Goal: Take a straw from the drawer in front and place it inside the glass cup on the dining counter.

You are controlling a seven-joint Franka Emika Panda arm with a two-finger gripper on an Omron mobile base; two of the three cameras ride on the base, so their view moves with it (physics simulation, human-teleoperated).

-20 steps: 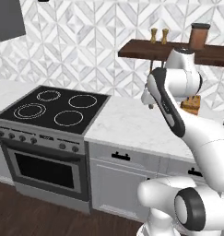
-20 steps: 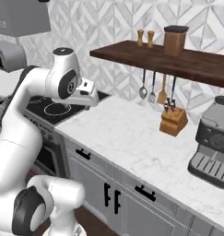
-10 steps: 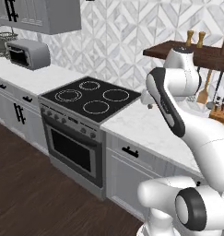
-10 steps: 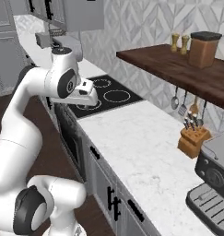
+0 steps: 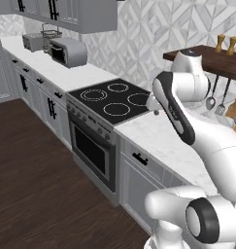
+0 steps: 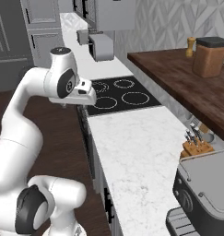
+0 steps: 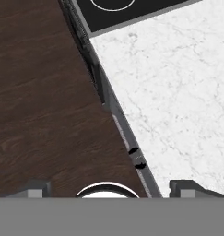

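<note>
My gripper (image 7: 113,188) hangs open above the front edge of a white marble worktop (image 7: 178,92), with nothing between its fingertips (image 7: 38,187). It looks straight down on that edge and on dark wooden floor (image 7: 39,101). In the left base view the hand (image 5: 152,103) is held over the worktop just right of the black cooktop (image 5: 114,99). The straw, the glass cup and the dining counter are out of view.
An oven (image 5: 92,146) sits under the cooktop, flanked by grey cabinet fronts with black handles (image 5: 139,158). A microwave (image 5: 67,51) and a toaster (image 5: 32,42) stand further left. A wooden shelf (image 6: 187,76), a knife block (image 6: 196,145) and a coffee machine (image 6: 203,193) lie to the right.
The whole picture has shifted: the base has turned left, so the cooktop slid right and the microwave and toaster came into view. The arm keeps its pose and the gripper stays open.
</note>
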